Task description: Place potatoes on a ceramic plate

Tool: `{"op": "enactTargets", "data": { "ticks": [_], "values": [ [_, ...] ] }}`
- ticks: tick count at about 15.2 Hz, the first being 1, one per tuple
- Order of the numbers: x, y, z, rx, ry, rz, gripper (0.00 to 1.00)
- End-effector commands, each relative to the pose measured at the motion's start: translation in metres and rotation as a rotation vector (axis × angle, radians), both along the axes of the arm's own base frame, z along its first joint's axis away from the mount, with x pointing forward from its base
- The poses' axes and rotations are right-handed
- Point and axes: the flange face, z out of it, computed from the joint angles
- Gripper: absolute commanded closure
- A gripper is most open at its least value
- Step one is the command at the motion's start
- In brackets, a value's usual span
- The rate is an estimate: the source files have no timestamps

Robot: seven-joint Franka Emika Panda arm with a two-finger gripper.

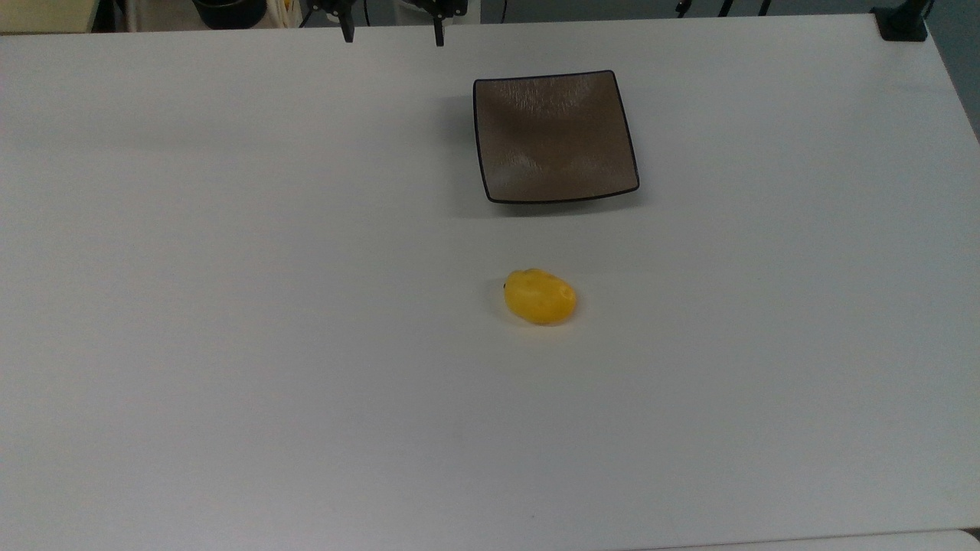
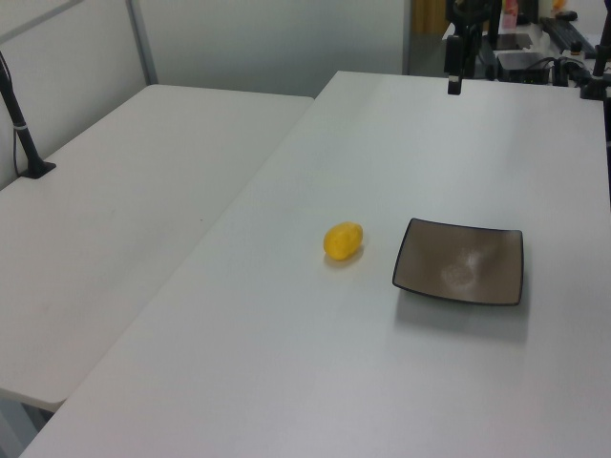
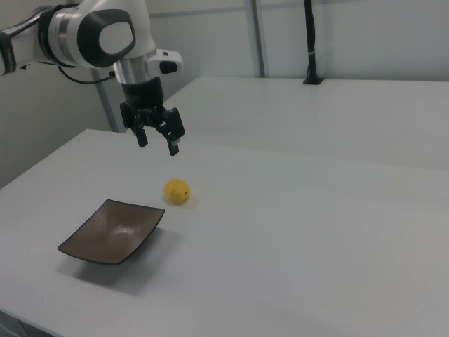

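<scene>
Potato [image 1: 540, 296] rests on the table [image 1: 230, 306], near the bare plate [image 1: 555, 138]. My tool [image 3: 157, 140] hangs spread wide, grasping nothing. Pick-up and placement are not yet done.

Open table [image 1: 230, 306] (bare) — potato [image 1: 540, 296] unobstructed

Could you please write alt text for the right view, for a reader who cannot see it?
A robot arm's open end effector hangs above a white table, over a yellow potato beside an empty square brown plate.
</scene>
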Motion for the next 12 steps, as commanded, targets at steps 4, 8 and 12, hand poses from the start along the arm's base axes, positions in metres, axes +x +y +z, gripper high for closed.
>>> {"op": "enactTargets", "data": {
  "ticks": [4, 8, 12],
  "values": [
    [-0.0045, -0.0061, 0.0064, 0.010, -0.014, 0.001, 0.00],
    [-0.0039, -0.0061, 0.0065, 0.011, -0.016, -0.004, 0.00],
    [-0.0023, -0.0033, 0.0046, 0.012, -0.012, -0.007, 0.00]
  ]
}}
